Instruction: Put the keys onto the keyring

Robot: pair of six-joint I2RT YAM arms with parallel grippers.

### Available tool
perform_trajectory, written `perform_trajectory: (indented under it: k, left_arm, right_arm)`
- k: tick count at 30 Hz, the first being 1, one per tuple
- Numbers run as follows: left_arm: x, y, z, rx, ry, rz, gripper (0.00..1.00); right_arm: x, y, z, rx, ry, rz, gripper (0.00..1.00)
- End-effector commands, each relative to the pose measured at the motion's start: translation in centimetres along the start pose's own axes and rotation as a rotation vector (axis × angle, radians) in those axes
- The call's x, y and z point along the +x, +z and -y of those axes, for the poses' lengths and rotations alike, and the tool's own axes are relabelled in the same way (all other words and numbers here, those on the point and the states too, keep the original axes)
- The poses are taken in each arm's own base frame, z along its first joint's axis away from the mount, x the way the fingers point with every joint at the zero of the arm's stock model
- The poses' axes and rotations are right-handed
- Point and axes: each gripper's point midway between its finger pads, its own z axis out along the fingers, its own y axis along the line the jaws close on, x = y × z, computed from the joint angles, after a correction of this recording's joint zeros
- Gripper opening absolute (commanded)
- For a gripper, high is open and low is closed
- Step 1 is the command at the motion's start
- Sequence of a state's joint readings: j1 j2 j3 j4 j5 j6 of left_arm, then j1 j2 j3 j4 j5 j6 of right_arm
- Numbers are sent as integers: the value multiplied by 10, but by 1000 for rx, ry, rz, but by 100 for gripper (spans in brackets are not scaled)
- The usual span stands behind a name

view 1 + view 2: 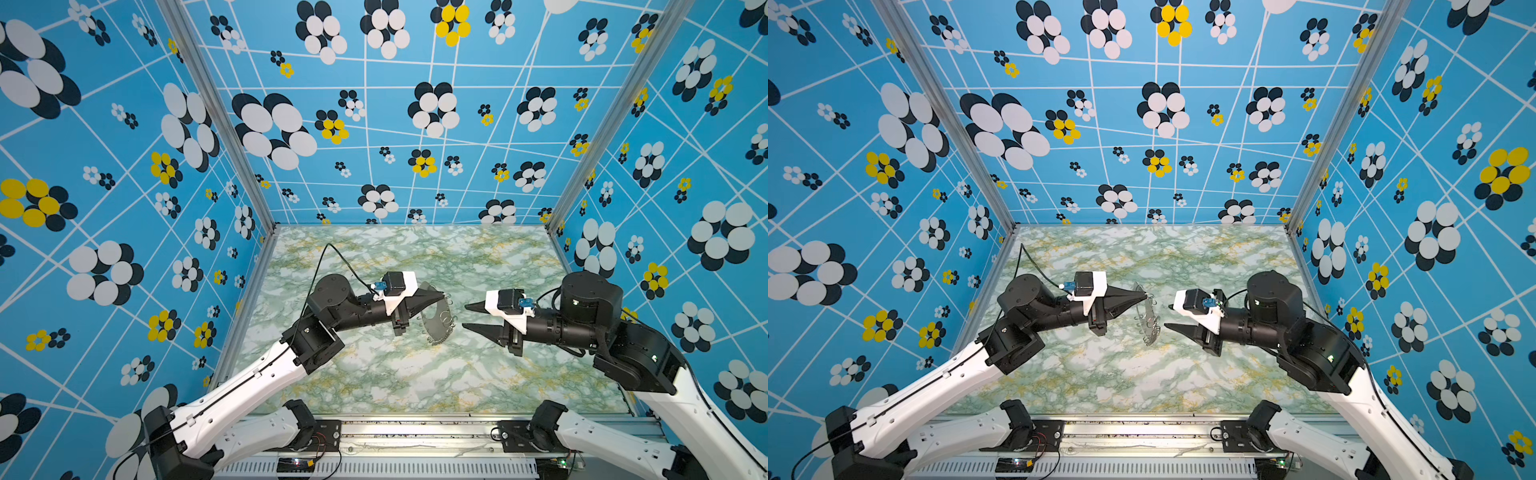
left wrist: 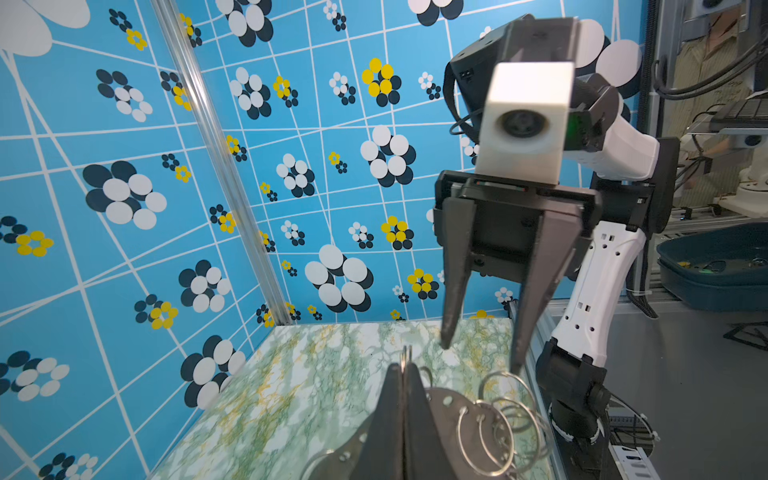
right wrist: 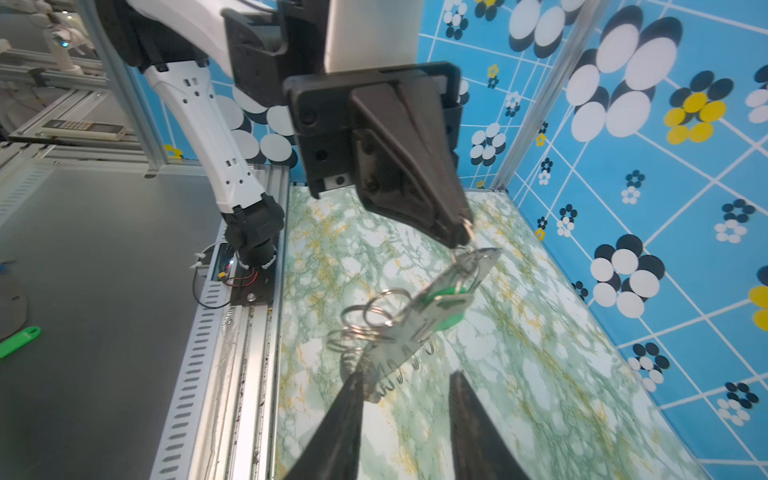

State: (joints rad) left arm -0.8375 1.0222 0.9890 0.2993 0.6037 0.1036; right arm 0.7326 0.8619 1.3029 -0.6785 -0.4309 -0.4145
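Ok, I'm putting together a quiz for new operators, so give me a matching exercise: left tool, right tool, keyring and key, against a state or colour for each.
Things:
1. left tool
2. right tool
3. keyring
4. key

States:
A. light green, lying against the ring
B. jaws apart, gripping nothing
C. shut, pinching the ring's edge
D. grey, fringed with silver loops, hanging in the air

Pairs: 1-C, 2-B, 3-D, 4-A

One keyring (image 1: 436,321), one green key (image 3: 445,308) on it, and two pincers: a left pincer (image 1: 444,296) and a right pincer (image 1: 464,316).
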Motion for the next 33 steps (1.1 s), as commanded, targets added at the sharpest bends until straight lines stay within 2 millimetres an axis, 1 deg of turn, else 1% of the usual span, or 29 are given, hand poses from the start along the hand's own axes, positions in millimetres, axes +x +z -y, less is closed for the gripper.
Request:
perform_trajectory:
  k: [1,4,6,8,10,14,17,26,28,33]
  left_arm:
    - [-16,-1,8,56,50,68,0]
    - [-16,0,9,71,54,70,0]
    - [-16,0,8,71,56,75,0]
    - [-17,1,8,71,61,83,0]
    - [-19,1,7,70,67,93,0]
    - [-22,0,3,55,82,109,0]
    - [-24,1,2,57,84,116,0]
    - [-22,8,-2,68,78,119,0]
    - [-23,9,-4,61,82,123,0]
    - [-28,10,-5,64,82,134,0]
  right_arm:
    - [-13,1,23,52,66,70,38]
    - [-19,1,41,105,104,115,38]
    - [-24,4,47,92,135,154,38]
    - [-30,8,44,51,148,181,39]
    - [-32,11,37,-11,148,191,40]
    - [-28,12,24,-74,147,192,41]
    - [-25,15,19,-107,165,189,42]
    - [-32,11,15,-132,169,224,42]
    - [-30,12,13,-145,176,219,42]
    - [-17,18,14,-133,195,181,40]
